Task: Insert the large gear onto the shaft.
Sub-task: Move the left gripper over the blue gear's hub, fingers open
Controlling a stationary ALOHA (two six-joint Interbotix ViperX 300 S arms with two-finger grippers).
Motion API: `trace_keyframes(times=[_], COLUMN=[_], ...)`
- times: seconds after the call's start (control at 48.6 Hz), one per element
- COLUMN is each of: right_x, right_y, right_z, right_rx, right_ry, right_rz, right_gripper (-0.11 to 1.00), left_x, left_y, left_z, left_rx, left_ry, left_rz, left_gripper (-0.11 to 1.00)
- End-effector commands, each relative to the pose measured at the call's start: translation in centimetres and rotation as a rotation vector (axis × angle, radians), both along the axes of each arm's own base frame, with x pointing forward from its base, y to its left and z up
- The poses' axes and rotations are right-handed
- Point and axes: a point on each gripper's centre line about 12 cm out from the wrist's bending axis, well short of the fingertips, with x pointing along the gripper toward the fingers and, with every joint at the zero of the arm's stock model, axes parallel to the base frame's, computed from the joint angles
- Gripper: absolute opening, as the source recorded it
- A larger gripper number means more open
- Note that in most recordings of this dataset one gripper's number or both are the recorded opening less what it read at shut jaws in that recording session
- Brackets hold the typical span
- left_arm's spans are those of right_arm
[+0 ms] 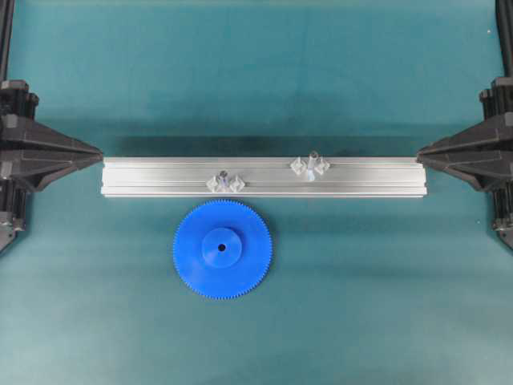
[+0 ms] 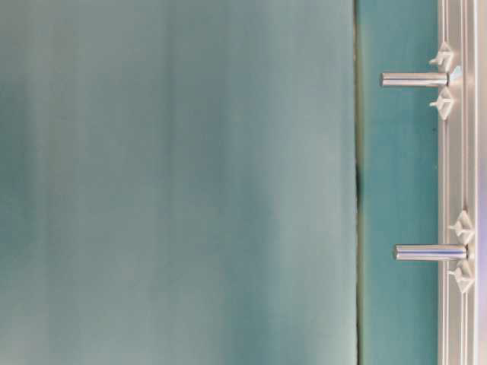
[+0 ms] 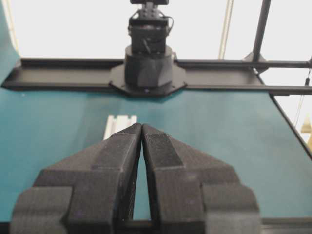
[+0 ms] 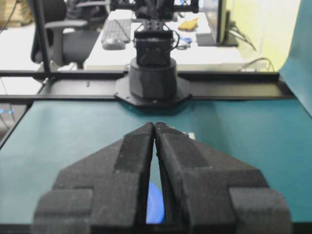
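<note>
Now you are seeing the left gripper (image 1: 100, 151) sitting at the aluminium rail's (image 1: 160, 178) left end, fingertips pressed together; the large gear (image 1: 222, 249) is lying just below the rail, the shaft (image 1: 309, 166) is standing on the rail, and the right gripper (image 1: 419, 152), fingertips likewise together, is waiting at its right end.

My teal desk (image 1: 337, 321): a long aluminium rail (image 1: 361, 178) lies across its middle; the large gear (image 1: 222, 249) lies flat just beside the rail's near edge.
</note>
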Motion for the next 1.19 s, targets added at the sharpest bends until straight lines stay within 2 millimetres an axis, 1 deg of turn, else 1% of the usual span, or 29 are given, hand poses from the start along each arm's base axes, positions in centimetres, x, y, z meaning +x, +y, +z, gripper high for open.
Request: trace_keyframes(times=[0.0,0.041,0.062,0.082,0.124,0.185,0.288,0.515,0.823,1.091,1.173], right_x=[0.3,0.3,0.3,0.3,0.2,0.2,0.0,0.0,0.7,0.7,0.7], right_y=[0.0,-0.1,-0.1,-0.1,-0.1,-0.1,0.0,0.0,0.1,0.1,0.1], right_z=[0.6,0.3,0.1,-0.2,-0.6,-0.8,-0.6,-0.4,-0.6,-1.1,-1.2], right_rx=[0.014,0.033,0.046,0.055,0.069,0.079,0.092,0.095,0.095,0.095,0.095], right_ry=[-0.011,0.017,0.040,0.064,0.115,0.173,0.236,0.296,0.382,0.423,0.429], right_rz=[-0.002,-0.005,-0.007,-0.007,-0.007,-0.007,-0.004,-0.003,-0.003,-0.003,-0.004], right_gripper=[0.16,0.18,0.22,0.23,0.17,0.10,0.05,0.04,0.04,0.04,0.04], left_x=[0.7,1.1,1.3,1.5,2.0,2.6,3.6,5.5,8.2,10.8,11.8], left_y=[-0.6,-0.7,-0.7,-0.8,-1.0,-1.2,-1.7,-2.5,-3.0,-4.2,-4.5], left_z=[1.4,1.5,1.5,1.5,1.4,1.2,0.4,-1.1,-1.9,-3.5,-4.6], left_rx=[-0.037,-0.055,-0.064,-0.070,-0.079,-0.084,-0.078,-0.068,-0.070,-0.051,-0.038], left_ry=[-0.015,-0.002,0.010,0.019,0.048,0.088,0.170,0.342,0.528,0.687,0.737], left_rz=[-0.033,-0.037,-0.041,-0.043,-0.051,-0.059,-0.075,-0.089,-0.086,-0.104,-0.105], left_gripper=[0.11,0.09,0.05,0.02,-0.01,-0.01,-0.01,-0.01,-0.01,-0.01,-0.01])
